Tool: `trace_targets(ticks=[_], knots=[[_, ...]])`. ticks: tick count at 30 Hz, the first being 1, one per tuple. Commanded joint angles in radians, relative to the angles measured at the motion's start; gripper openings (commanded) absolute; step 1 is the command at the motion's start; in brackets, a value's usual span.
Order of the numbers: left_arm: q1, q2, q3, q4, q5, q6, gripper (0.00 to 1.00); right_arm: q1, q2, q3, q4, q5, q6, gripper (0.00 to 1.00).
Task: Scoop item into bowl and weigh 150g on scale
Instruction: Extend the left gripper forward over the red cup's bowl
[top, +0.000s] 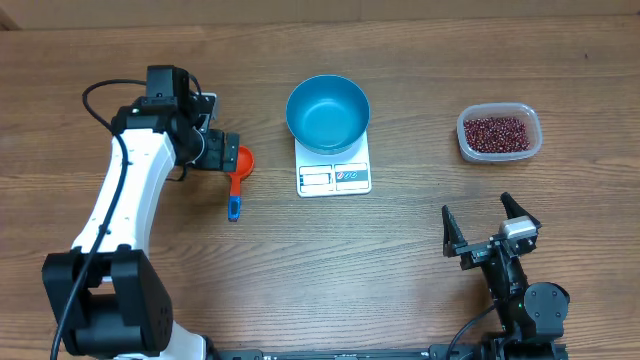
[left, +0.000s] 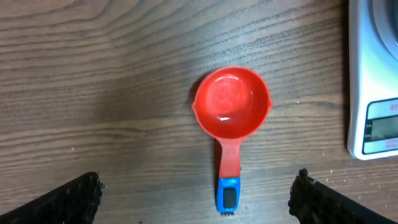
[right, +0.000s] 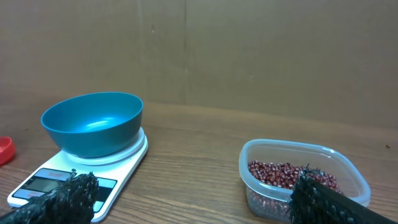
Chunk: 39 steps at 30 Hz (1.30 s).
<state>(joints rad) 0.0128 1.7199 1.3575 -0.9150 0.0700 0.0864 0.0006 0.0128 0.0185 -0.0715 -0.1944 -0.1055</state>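
Observation:
The bright blue bowl (top: 328, 112) stands empty on the white scale (top: 334, 177) at the table's middle. The item, a heap of dark red beans (top: 495, 131), lies in a clear container at the right. An orange-red scoop (top: 240, 163) with a blue handle tip lies left of the scale, empty. My left gripper (top: 224, 152) hovers over it, open; in the left wrist view the scoop (left: 232, 102) lies between and ahead of the spread fingers (left: 198, 199). My right gripper (top: 490, 226) is open near the front right, nothing between its fingers (right: 196, 199), facing the bowl (right: 92, 123) and the beans (right: 283, 174).
The clear container (top: 530, 150) stands about a hand's width right of the scale and behind my right gripper. The scale's edge (left: 373, 93) sits close to the right of the scoop. A brown wall (right: 249, 50) backs the table.

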Motion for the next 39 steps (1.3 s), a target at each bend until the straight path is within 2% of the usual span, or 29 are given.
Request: trace_targets(ticks=[1, 12, 39], knots=[[0.002, 0.031, 0.027, 0.013, -0.008, 0.027, 1.00, -0.004, -0.011, -0.011, 0.006, 0.002, 0.000, 1.00], [0.002, 0.129, 0.027, 0.050, -0.029, 0.042, 0.99, -0.004, -0.011, -0.011, 0.006, 0.002, 0.000, 1.00], [0.002, 0.190, 0.024, 0.112, -0.053, 0.049, 0.99, -0.004, -0.011, -0.011, 0.006, 0.002, 0.000, 1.00]])
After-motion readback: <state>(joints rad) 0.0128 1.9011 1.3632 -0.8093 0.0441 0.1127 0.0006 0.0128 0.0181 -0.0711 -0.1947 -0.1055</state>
